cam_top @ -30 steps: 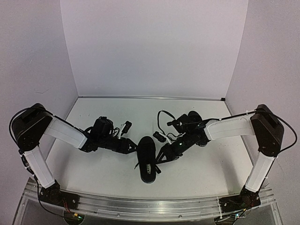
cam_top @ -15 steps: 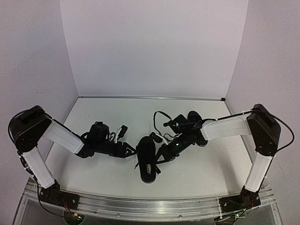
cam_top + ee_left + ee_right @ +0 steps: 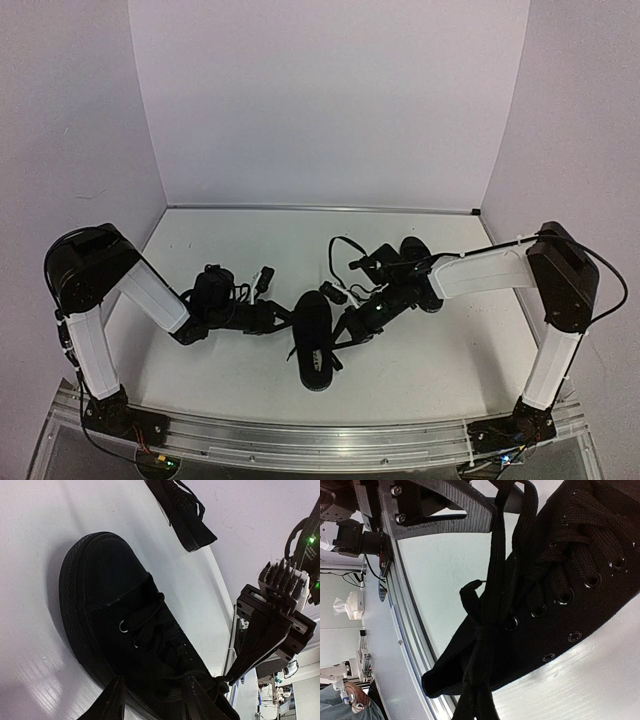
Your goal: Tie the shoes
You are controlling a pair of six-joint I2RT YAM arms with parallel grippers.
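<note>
I've got the near shoe upright on the bench, front centre, between my two grippers. The right gripper is clenched on a lace just beside the top eyelets, and the strand runs taut off the shoe. The left gripper is released, fingers spread on either side of the laced part. I can't tell if they touch it. Lace strands wrap round each other once by the top eyelets. The second shoe sits farther back on the bench, right side, well apart from the first, its laces loose.
</note>
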